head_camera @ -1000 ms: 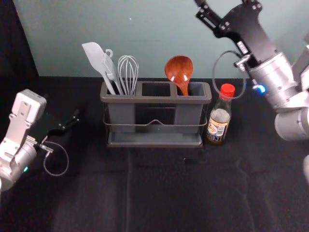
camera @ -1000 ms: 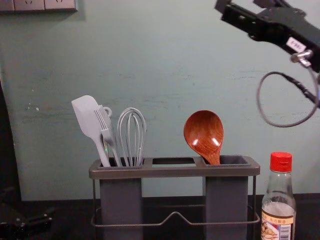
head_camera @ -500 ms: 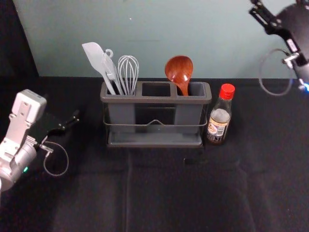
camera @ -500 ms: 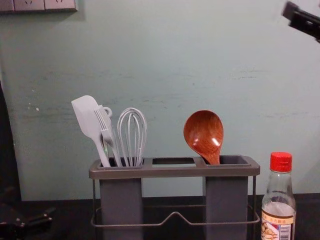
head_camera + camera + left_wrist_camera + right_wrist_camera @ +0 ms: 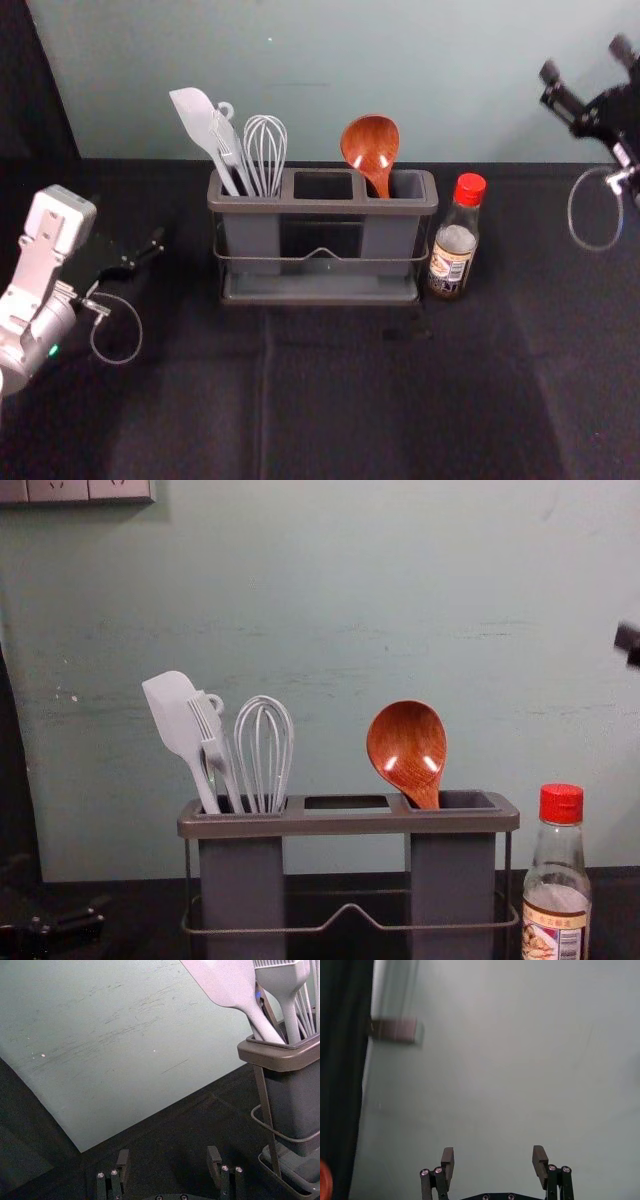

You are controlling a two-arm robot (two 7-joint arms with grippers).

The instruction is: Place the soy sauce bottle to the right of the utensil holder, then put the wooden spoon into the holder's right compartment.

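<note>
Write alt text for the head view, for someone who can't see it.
A wooden spoon leans in the right compartment of a utensil holder, with a soy sauce bottle upright on the holder's right. Pale utensils stand in the left compartment. The open right gripper is at upper right, the left arm at the left edge.

Wall softly lit, black cloth dim, faint shadow lower right. Glare spots on wooden spoon. Right wrist view blurry.

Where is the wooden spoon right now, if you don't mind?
In the head view, the wooden spoon leans in the right compartment of the utensil holder.
</note>
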